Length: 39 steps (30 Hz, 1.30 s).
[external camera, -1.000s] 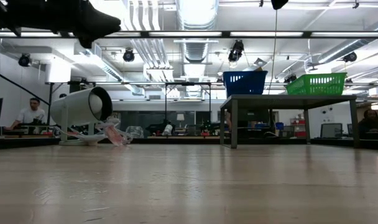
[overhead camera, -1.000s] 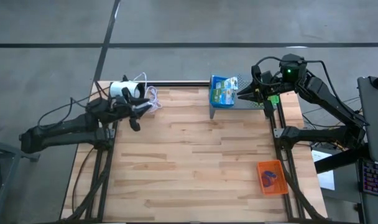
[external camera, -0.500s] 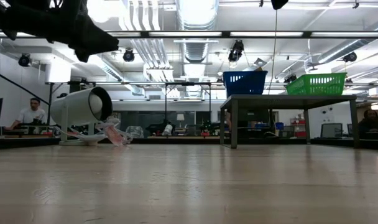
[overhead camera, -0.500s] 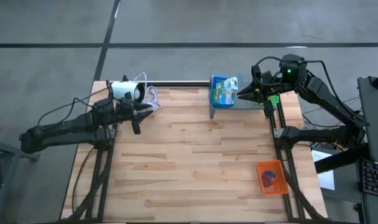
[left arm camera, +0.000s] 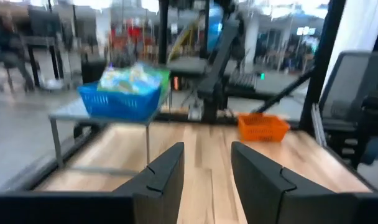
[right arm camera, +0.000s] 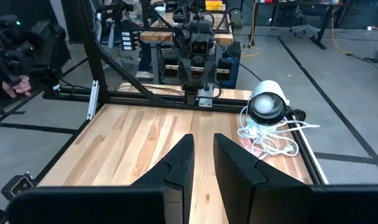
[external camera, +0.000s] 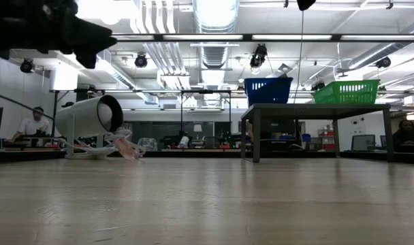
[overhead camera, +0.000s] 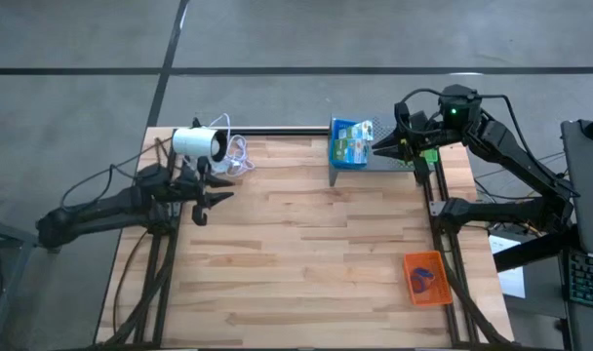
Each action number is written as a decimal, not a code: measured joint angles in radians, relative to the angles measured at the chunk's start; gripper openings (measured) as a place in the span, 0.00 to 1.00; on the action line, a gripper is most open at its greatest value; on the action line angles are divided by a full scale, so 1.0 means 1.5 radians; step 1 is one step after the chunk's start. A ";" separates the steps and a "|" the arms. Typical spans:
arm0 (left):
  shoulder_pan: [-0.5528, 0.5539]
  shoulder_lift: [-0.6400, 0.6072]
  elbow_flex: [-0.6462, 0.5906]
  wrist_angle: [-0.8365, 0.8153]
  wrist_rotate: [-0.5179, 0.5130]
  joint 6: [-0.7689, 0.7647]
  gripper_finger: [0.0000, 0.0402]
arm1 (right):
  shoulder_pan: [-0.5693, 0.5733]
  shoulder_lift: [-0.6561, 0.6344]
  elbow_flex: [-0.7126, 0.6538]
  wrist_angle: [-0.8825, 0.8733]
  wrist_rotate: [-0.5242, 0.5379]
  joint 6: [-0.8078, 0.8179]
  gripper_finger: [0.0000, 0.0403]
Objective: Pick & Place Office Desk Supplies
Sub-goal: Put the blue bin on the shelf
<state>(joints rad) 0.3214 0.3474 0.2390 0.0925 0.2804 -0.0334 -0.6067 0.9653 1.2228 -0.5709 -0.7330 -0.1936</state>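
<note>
Left gripper (overhead camera: 211, 191): over the table's left side, just in front of the white cylinder, clear of the wood; its fingers (left arm camera: 167, 174) stand apart with bare table between them, holding nothing.
Right gripper (overhead camera: 386, 146): raised at the table's far right, beside the blue tray; its fingers (right arm camera: 179, 163) sit close with a narrow gap left between them, and nothing shows in that gap.
Table (overhead camera: 306, 253): pale wood planks, mostly bare in the middle.
Blue tray (overhead camera: 349, 142): on a grey stand (overhead camera: 384, 156) at the far edge, right of centre.
Packets (overhead camera: 352, 146): green-and-white, piled inside the blue tray; the left wrist view shows them heaped above its rim.
Orange tray (overhead camera: 424, 277): at the near right edge, well apart from the blue one.
Loops (overhead camera: 423, 281): small red and blue items lying inside the orange tray.
Cylinder (overhead camera: 199, 142): white, lying on its side at the far left; open end faces the table's middle.
Cable (overhead camera: 236, 154): white coil touching the cylinder's right side.
Pink wrapper (external camera: 125, 146): crumpled clear-and-pink stuff by the cable; what it is, cannot tell.
Green tray (external camera: 346, 91): on the stand's right end in the low view.
Room: a person (external camera: 35, 124) sits far behind the table.
</note>
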 joint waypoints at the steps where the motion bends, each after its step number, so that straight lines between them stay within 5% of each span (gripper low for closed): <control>1: 0.000 -0.021 -0.018 0.019 0.001 0.000 0.33 | 0.000 0.000 0.000 0.000 0.000 0.000 0.15; 9: 0.000 -0.171 -0.122 0.034 0.002 -0.046 0.33 | 0.000 0.000 0.000 0.000 0.000 0.000 0.15; 14: 0.000 -0.230 -0.157 0.013 0.087 -0.018 0.33 | 0.000 0.000 0.000 0.000 0.000 0.000 0.15; 18: 0.000 -0.230 -0.157 -0.008 0.179 0.007 0.33 | 0.000 0.000 0.000 0.000 0.000 0.008 0.15; 30: 0.001 -0.227 -0.157 -0.008 0.178 0.023 0.33 | 0.000 0.000 0.000 0.000 0.000 0.080 0.15; 39: 0.001 -0.227 -0.157 -0.008 0.178 0.022 0.33 | -0.005 0.092 0.012 -0.072 0.141 0.126 0.15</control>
<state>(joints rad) 0.3222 0.0063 0.0032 0.0799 0.5468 0.0002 -0.6145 1.1036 1.2412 -0.6792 -0.5218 -0.0040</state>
